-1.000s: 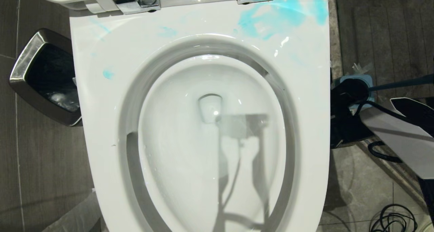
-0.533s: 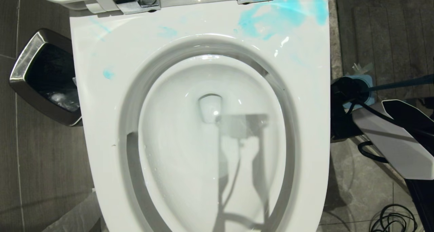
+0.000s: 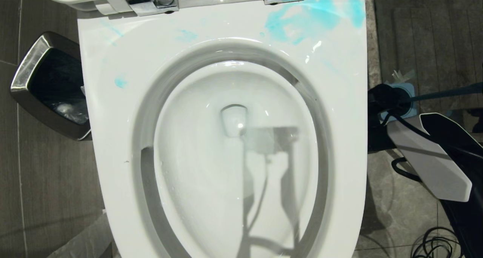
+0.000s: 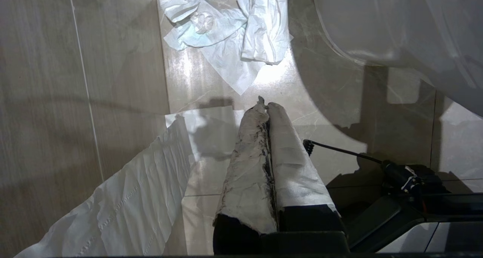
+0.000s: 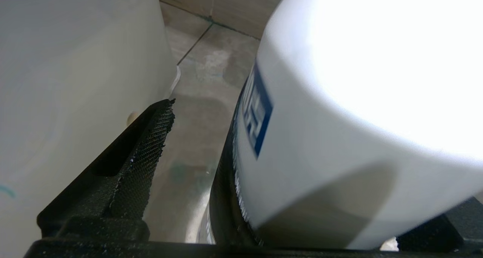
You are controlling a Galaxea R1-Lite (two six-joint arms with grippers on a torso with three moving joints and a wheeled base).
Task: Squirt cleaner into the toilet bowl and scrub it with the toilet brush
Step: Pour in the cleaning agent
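While the right hand (image 5: 196,145) gapes, the cleaner bottle (image 5: 339,118) between its fingers looks upright.

The glossy white ceramic toilet bowl (image 3: 226,145) gleams, chrome metal hinges (image 3: 151,1) above it. Beside it stands a brushed-steel waste bin (image 3: 34,80). My right pincer's (image 5: 241,145) black finger (image 5: 143,152) is rough-textured; the white plastic bottle (image 5: 339,137) looks smooth.

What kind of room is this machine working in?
Almost certainly a bathroom. An open white toilet with blue cleaner smears on its rim fills the view, a steel-rimmed waste bin stands beside it, and the floor is tiled.
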